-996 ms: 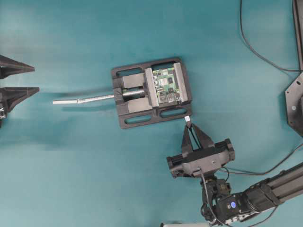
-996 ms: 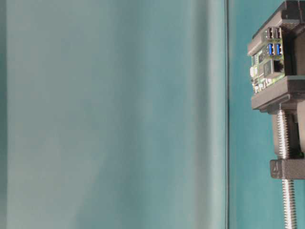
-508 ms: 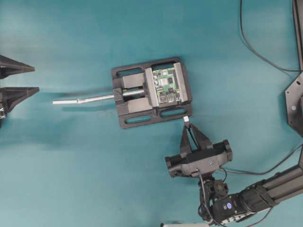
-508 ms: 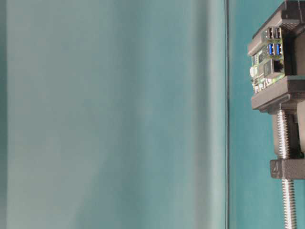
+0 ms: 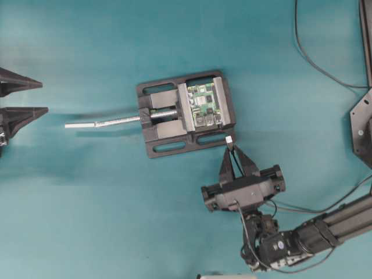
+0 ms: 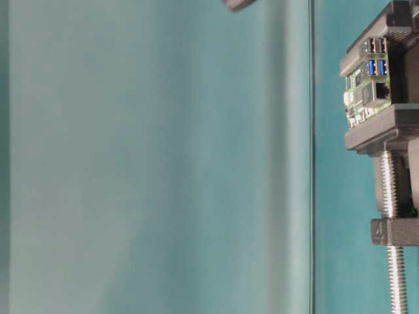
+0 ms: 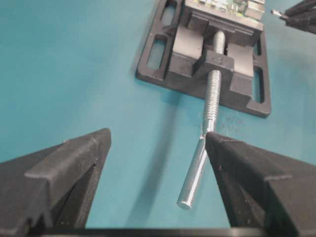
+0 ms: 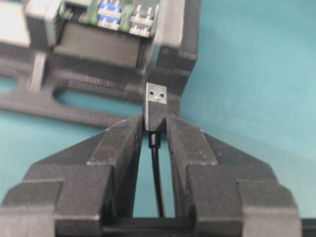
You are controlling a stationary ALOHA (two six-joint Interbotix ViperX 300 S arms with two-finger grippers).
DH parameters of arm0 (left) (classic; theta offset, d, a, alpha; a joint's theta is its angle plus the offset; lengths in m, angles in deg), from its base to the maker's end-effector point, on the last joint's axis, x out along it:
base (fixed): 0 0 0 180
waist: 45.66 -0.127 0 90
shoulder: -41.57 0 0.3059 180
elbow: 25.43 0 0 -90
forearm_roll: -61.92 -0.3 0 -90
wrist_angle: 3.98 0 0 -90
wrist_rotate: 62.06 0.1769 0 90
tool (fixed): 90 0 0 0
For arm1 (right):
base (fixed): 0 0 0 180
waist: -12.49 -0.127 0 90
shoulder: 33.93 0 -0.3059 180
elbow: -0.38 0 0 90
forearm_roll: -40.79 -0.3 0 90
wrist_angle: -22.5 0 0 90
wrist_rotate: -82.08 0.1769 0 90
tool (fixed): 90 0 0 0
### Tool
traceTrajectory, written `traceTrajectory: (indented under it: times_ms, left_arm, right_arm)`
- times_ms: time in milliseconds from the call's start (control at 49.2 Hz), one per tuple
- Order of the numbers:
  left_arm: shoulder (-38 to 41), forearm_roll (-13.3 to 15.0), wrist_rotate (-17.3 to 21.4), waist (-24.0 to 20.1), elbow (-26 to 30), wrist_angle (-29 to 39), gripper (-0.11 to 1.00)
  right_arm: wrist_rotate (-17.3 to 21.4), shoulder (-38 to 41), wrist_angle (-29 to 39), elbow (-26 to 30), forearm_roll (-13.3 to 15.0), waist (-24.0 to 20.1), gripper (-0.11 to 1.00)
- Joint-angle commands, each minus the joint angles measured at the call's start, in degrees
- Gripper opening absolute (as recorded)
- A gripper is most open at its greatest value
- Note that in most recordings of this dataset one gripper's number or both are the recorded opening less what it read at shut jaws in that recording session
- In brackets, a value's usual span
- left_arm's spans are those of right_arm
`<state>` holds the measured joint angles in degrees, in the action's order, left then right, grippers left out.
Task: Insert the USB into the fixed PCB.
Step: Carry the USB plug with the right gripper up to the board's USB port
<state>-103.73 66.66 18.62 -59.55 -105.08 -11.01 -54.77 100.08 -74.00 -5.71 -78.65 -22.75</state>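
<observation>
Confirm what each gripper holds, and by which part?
Right gripper holds the USB by its dark plug body between the fingers; metal tip protrudes. Left gripper is open, holding nothing.

No readable text, brand or sign is seen, only an embossed mark, perhaps "4", on the black vise, below the fixed PCB

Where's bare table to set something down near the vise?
Open teal table lies between the left gripper and the vise, below the screw rod, and above the vise. It's crowded by the board, where the right gripper holds the USB plug.
</observation>
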Motion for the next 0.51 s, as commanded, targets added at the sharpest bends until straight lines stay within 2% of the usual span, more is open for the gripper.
traceTrajectory:
  times_ms: [0,264,488]
  left_arm:
    - [0.4,-0.3,-0.6,-0.1,0.6,-0.3,0.93]
    - [0.4,-0.2,-0.6,0.0,0.6,-0.3,0.93]
    - [0.4,-0.3,-0.6,-0.1,0.7,-0.3,0.93]
  right_arm:
    - [-0.3,-3.0,-0.4,0.7,0.4,0.5,0.21]
    - [-1.1,-3.6,-0.2,1.1,1.1,1.3,0.21]
    - [-2.6,-4.1,-0.2,1.2,5.5,1.4,0.21]
